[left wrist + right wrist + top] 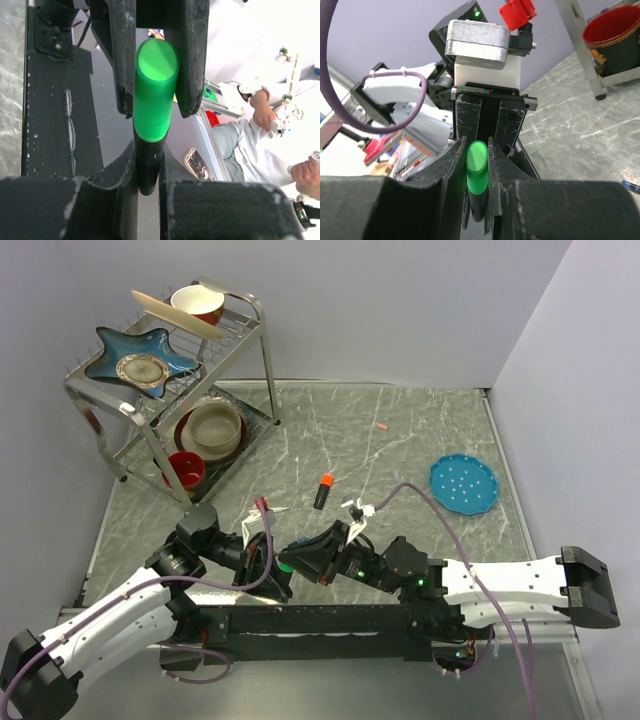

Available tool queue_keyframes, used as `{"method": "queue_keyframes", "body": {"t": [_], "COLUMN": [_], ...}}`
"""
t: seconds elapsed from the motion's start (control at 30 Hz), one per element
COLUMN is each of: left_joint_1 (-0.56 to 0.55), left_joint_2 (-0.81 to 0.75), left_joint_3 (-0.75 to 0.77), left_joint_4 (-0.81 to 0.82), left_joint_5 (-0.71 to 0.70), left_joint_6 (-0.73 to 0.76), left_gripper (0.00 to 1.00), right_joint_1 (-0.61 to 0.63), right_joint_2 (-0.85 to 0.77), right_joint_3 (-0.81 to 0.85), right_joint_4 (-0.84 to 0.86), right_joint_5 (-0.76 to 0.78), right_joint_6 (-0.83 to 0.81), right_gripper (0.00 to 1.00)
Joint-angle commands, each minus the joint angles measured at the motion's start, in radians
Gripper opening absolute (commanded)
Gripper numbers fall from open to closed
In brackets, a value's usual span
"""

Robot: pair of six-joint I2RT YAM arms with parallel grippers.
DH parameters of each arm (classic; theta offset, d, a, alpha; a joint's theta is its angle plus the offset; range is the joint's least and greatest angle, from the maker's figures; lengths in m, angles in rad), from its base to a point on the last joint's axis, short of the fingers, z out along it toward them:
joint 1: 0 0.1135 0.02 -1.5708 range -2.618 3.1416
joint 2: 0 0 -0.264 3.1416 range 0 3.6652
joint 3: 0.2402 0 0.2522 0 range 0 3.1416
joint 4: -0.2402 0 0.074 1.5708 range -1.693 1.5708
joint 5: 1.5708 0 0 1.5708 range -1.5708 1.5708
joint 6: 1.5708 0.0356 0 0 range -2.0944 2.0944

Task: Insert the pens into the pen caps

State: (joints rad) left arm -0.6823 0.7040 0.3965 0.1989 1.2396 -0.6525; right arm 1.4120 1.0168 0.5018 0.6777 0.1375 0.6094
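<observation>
Grey marbled worktop (pixel 420 430) lies under both hands at lower centre of the top view, where the left hand (pixel 147 155) pinches the black marker (pixel 146 176) by its barrel and the right hand (pixel 477 150) pinches its green cap (pixel 155 90): light, rigid, probably slick plastic, best gripped mid-barrel.
</observation>
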Motion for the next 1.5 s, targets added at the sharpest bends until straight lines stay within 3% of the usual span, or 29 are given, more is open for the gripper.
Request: {"method": "queue_keyframes", "body": {"t": [0.0, 0.2, 0.33, 0.43, 0.53, 0.7, 0.8, 0.9, 1.1, 1.3, 1.47], "left_joint_1": [0.107, 0.106, 0.099, 0.098, 0.096, 0.096, 0.096, 0.075, 0.024, 0.023, 0.023], "left_joint_2": [0.049, 0.029, 0.009, -0.008, -0.009, 0.032, 0.124, 0.257, 0.617, 0.918, 1.057], "left_joint_3": [0.093, 0.102, 0.126, 0.143, 0.166, 0.192, 0.22, 0.275, 0.444, 0.645, 0.737], "left_joint_4": [0.364, 0.289, 0.139, 0.033, -0.042, -0.151, -0.153, -0.161, -0.235, -0.271, -0.289], "left_joint_5": [-0.439, -0.451, -0.492, -0.549, -0.645, -0.848, -0.923, -1.026, -1.299, -1.394, -1.396], "left_joint_6": [-0.081, -0.058, -0.015, 0.025, 0.048, 0.057, 0.057, 0.053, 0.114, 0.131, 0.128], "left_gripper": [0.01, 0.01, 0.01, 0.01, 0.01, 0.01, 0.01, 0.01, 0.01, 0.01, 0.01], "right_joint_1": [0.228, 0.229, 0.223, 0.217, 0.211, 0.209, 0.209, 0.211, 0.209, 0.211, 0.211], "right_joint_2": [0.088, -0.013, -0.131, -0.217, -0.295, -0.398, -0.466, -0.526, -0.625, -0.699, -0.735], "right_joint_3": [-0.017, 0.056, 0.109, 0.161, 0.198, 0.201, 0.198, 0.176, 0.132, 0.126, 0.132], "right_joint_4": [-0.461, -0.569, -0.647, -0.722, -0.793, -0.909, -0.978, -1.041, -1.104, -1.198, -1.248], "right_joint_5": [-0.457, -0.268, -0.083, 0.114, 0.308, 0.461, 0.501, 0.543, 0.57, 0.593, 0.606], "right_joint_6": [0.056, 0.076, 0.124, 0.144, 0.158, 0.181, 0.194, 0.233, 0.266, 0.305, 0.325], "right_gripper": [0.0, 0.0, 0.02, 0.18, 0.41, 0.56, 0.68, 0.74, 0.77, 0.78, 0.78]}}
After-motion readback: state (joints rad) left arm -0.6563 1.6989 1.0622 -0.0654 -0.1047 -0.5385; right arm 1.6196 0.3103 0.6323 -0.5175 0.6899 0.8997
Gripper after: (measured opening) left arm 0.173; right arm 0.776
